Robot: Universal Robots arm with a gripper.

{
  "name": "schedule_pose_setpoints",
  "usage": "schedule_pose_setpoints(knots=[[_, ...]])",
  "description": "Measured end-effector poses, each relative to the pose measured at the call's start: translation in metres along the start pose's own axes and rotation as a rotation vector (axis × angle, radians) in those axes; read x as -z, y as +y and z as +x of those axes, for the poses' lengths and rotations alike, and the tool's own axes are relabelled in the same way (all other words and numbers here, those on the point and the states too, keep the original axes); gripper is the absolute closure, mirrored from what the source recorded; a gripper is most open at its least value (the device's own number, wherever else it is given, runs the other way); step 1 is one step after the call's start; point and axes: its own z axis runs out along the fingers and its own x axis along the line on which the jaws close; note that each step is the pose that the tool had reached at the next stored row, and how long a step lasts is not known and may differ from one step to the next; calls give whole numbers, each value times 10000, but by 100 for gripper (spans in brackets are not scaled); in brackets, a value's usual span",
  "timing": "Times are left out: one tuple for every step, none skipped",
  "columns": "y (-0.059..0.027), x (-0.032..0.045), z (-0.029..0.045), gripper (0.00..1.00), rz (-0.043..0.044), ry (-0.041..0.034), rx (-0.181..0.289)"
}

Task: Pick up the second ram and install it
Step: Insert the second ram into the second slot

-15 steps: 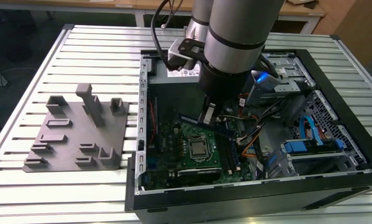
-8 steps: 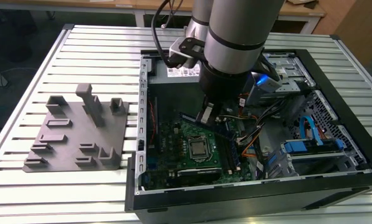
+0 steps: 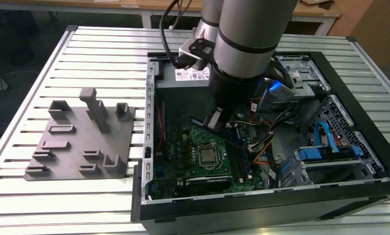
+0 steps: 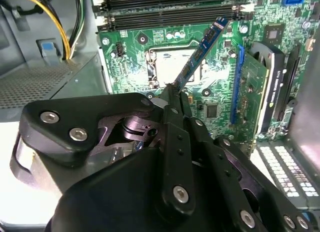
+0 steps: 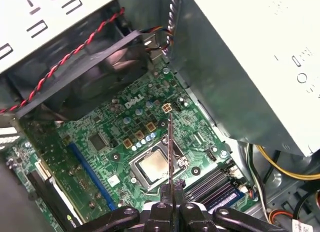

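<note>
Green motherboard [image 3: 185, 142] inside black case [image 3: 247, 209], fingers [image 4: 176, 127] pinching second ram [image 4: 199, 52]

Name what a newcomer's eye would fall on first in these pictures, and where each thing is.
The big grey arm reaches down into the open computer case on the slatted table. Its jaws are shut on the second ram, a thin stick held above the green motherboard near the processor socket. On the exterior view's left, a grey fixture block lies on the table.
</note>
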Motion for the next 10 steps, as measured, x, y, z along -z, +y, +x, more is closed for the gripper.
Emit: schedule_pose_setpoints(knots=[[0, -1, 0, 87, 2, -4, -97], [0, -1, 0, 87, 2, -8, -185], [0, -2, 0, 87, 4, -11, -269], [0, -3, 0, 87, 4, -15, -341], [0, -4, 1, 87, 6, -18, -423], [0, -4, 0, 87, 6, -23, -519], [0, -5, 0, 87, 8, -26, -600], [0, -6, 0, 87, 9, -32, -709], [0, -7, 0, 87, 11, -37, -829], [0, -8, 0, 87, 12, -43, -957]])
